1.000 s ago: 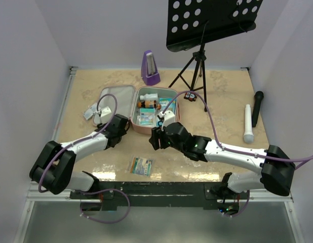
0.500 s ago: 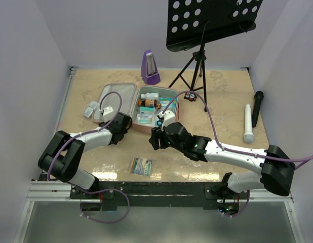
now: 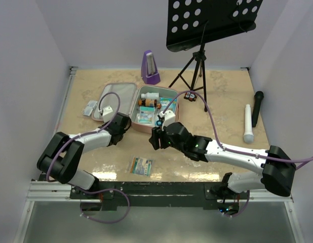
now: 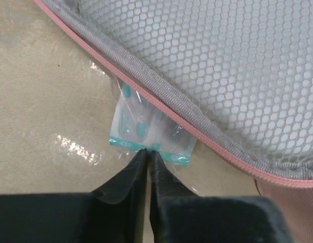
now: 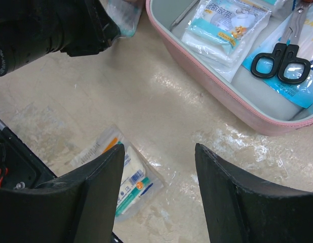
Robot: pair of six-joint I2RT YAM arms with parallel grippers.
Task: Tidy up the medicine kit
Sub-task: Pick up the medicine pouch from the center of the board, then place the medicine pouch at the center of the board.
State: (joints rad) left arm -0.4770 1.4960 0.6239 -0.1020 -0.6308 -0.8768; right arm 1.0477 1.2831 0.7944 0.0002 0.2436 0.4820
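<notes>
The pink medicine kit [image 3: 146, 127] lies open, its grey mesh lid [image 4: 222, 61] flat on the left and its tray [image 5: 217, 91] holding bottles, packets and black scissors [image 5: 279, 61]. My left gripper [image 4: 148, 150] sits at the lid's near corner, jaws shut on the teal edge of a clear packet [image 4: 139, 124] that lies partly under the lid's rim. In the top view the left gripper [image 3: 121, 124] is just left of the tray. My right gripper [image 5: 159, 147] hangs open over bare table in front of the kit. A white packet [image 5: 128, 182] with orange and teal print lies below its left finger.
A purple metronome [image 3: 150, 68] and a music stand's tripod [image 3: 197, 68] stand behind the kit. A white microphone [image 3: 248, 124] and a black one [image 3: 257, 107] lie at the right. Small white items [image 3: 90, 108] rest left of the lid. The printed packet [image 3: 141, 165] is near the front edge.
The left arm swung in toward the lid's near corner and its jaws went from open to shut on the packet's edge. The right arm has barely moved.
</notes>
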